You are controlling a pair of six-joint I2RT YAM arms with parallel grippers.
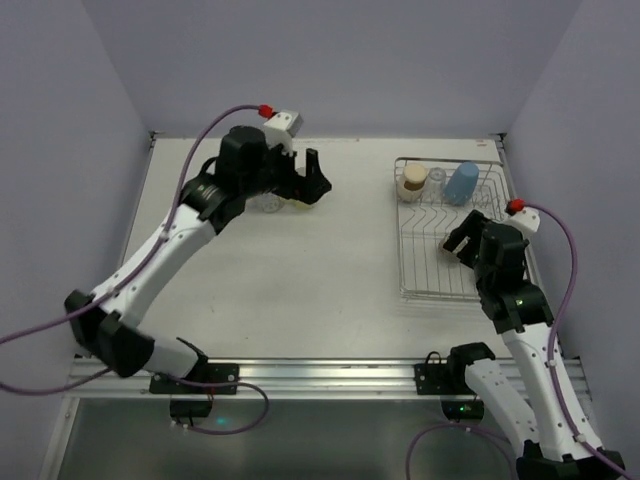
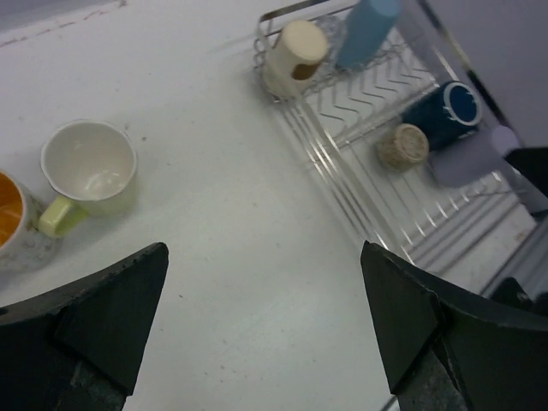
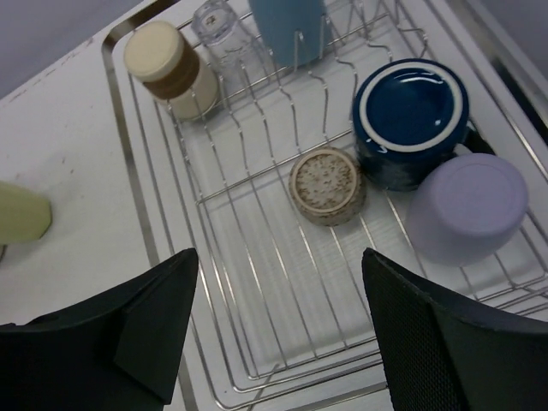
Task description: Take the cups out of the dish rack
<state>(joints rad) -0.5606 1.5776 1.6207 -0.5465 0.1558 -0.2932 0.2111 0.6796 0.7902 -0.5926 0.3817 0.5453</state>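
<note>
The silver wire dish rack (image 1: 402,262) stands at the far right of the table. In the right wrist view the rack (image 3: 139,201) holds a cream cup (image 3: 167,68), a clear glass (image 3: 217,26), a light blue tumbler (image 3: 287,24), a navy mug (image 3: 411,120), a beige speckled cup (image 3: 325,184) and a lavender cup (image 3: 467,205), all upside down. My right gripper (image 3: 281,257) is open and empty above the rack's near part. My left gripper (image 2: 262,257) is open and empty above bare table. A white mug (image 2: 90,167) and an orange-lined cup (image 2: 7,224) stand on the table to its left.
In the top view the two unloaded cups (image 1: 280,203) sit on the table under the left arm's wrist. The left gripper (image 1: 312,180) is at the far middle and the right gripper (image 1: 460,240) is over the rack. Walls close the table on three sides.
</note>
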